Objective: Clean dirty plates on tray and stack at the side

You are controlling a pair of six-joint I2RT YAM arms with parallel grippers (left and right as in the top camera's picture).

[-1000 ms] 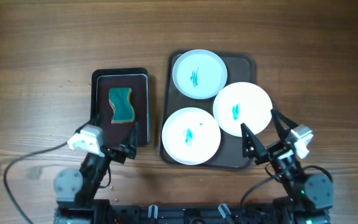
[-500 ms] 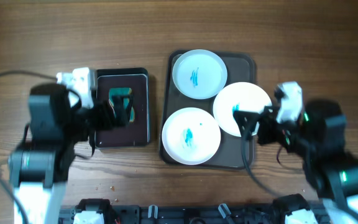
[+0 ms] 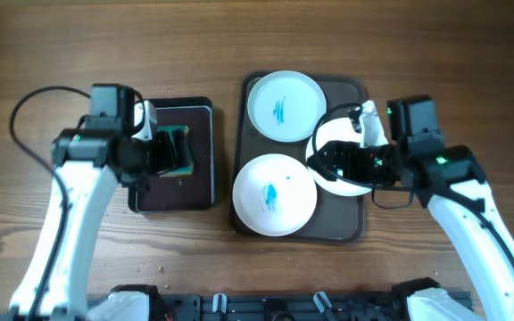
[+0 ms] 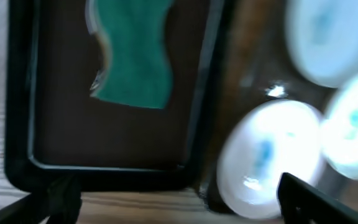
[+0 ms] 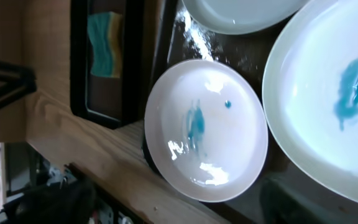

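1. While all three plates lie on the tray (image 3: pixel 339 218), each one carries a teal smear (image 3: pixel 279 110) at its centre.
2. The far plate (image 3: pixel 286 105) sits at the tray's back edge. The near plate (image 3: pixel 274 196) sits at the front left corner, its rim reaching just past the tray's rim.
3. The right plate (image 3: pixel 346 132) lies on the tray's right side, and its rim laps over the rims of the other two.
4. The right gripper (image 3: pixel 328 160) hangs over the right plate's left half, pointing toward the middle of the tray. Its jaws are spread and nothing shows between them. It does not touch the plate.
5. Just left of the tray, a smaller black tray (image 3: pixel 196 187) holds a teal sponge (image 4: pixel 135 56) with wavy edges.
6. The left gripper (image 3: pixel 175 153) hovers over that sponge. In the wrist view its dark fingers (image 4: pixel 303 193) stand wide apart and hold nothing.
7. Both trays rest side by side on a wooden table (image 3: pixel 78 53), with a narrow strip of wood between them.
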